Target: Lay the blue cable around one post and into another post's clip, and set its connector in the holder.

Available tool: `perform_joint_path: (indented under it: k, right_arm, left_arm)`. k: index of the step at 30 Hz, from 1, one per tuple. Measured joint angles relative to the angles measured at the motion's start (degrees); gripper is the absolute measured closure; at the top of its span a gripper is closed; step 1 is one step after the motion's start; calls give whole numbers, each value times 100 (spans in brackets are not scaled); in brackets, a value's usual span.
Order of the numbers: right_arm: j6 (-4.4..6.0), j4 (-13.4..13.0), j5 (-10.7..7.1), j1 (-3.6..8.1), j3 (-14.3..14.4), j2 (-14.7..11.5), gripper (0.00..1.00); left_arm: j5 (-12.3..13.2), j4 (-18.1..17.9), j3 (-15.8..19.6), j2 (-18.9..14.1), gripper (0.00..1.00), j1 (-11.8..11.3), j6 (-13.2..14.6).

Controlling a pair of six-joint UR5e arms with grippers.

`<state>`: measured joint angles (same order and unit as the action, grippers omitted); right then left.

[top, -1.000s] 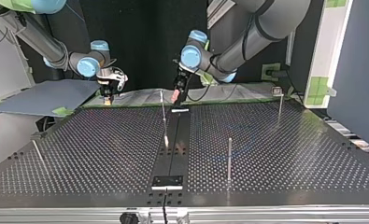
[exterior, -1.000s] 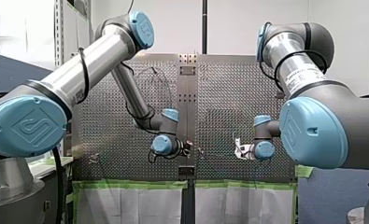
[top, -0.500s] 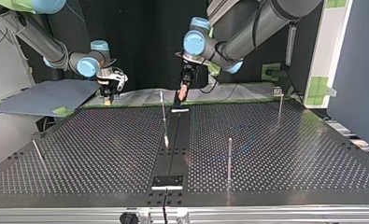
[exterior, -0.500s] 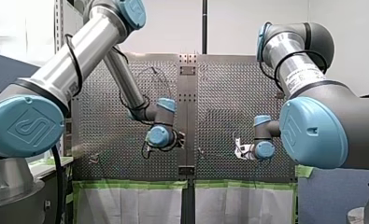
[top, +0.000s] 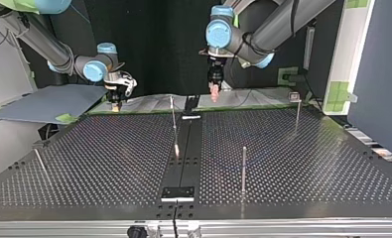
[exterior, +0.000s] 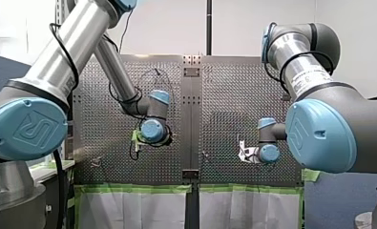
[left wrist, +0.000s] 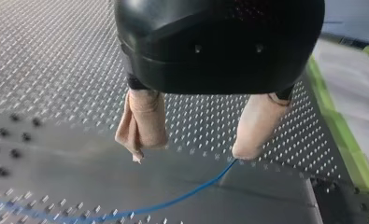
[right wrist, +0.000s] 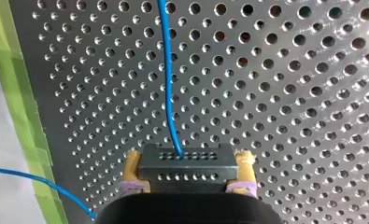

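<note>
Gripped the black connector (right wrist: 187,165) squarely between the yellow-padded right fingers (right wrist: 132,168), clenched on its two ends, the blue cable (right wrist: 170,93) leaving its face and running straight ahead over the perforated table (right wrist: 289,93). Showed the left fingers (left wrist: 259,126) parted and empty, beige-wrapped, the cable passing just under one tip rather than between the two. Hung near the table's far edge in the top view: left fingers in the upper middle of the frame, right fingers in the upper left. Found thin posts (top: 243,168) lower in that frame, well apart from both arms. Could not tell which one carried the clip, nor pick out the holder with any certainty.

Judged the step as taking the slack cable with the left fingers for routing. Called for centring the cable between both pads before closing, for gripping lightly enough to let it slide, and for holding the connector end steady so that no pull twisted it. Risked pinching off-centre and flicking the thin cable away.
</note>
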<state>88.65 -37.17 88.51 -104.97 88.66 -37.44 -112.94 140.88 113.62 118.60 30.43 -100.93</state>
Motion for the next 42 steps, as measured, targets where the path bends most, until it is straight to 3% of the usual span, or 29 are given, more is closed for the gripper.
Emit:
perform_joint_path:
  k: [3, 8, 16, 21, 32, 36, 42]
  right_arm:
    - [-10, 1, 0, 14, -1, 0, 100]
    - [-29, 6, -11, 43, 1, 2, 100]
    - [-46, 11, -17, 35, 0, 2, 100]
    - [-48, 14, -17, 20, 1, 3, 100]
    - [-48, -14, -18, 44, 0, 3, 100]
    - [-48, -24, -18, 46, 0, 3, 100]
    - [-48, -41, -18, 46, 0, 3, 100]
  left_arm:
    - [-181, 89, 140, -181, 0, -66, -181]
    - [-490, 273, 5, -495, 0, -177, -494]
    - [-629, 545, -401, -985, 0, -330, -984]
    - [-687, 573, -450, -1254, 0, -401, -1253]
    - [-1246, 949, -431, -1933, 0, -449, -1755]
    - [-1239, 952, -431, -2189, 0, -469, -1911]
    - [-1008, 772, -432, -2574, 0, -554, -2093]
